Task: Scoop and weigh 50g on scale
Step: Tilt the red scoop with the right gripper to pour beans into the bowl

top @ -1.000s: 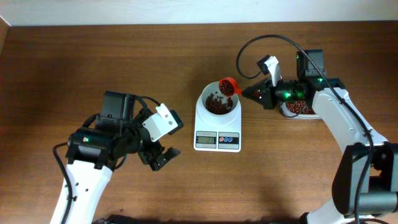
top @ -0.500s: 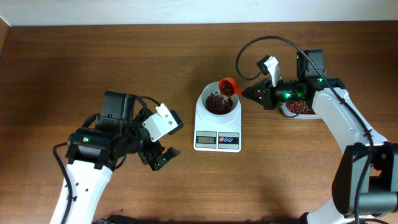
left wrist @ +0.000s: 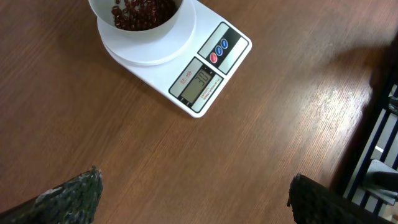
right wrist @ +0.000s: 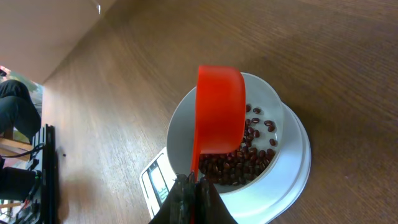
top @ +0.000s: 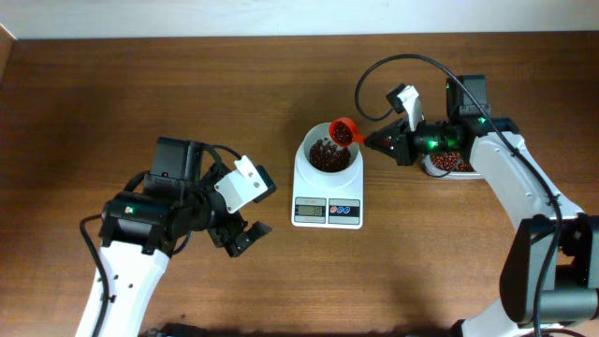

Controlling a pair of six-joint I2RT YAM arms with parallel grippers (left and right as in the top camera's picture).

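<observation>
The white scale stands mid-table, its round bowl holding a heap of dark red-brown beans. My right gripper is shut on the handle of a red scoop, which is tipped over the bowl's right rim. In the right wrist view the scoop hangs above the beans, with the gripper clamped on its handle. My left gripper stands open, high over bare wood to the left of the scale. Its fingers are spread wide with nothing between them.
A small tub of more beans sits to the right of the scale, under the right arm. The right arm's black cable loops over the table behind the scoop. The table's far edge runs along the top.
</observation>
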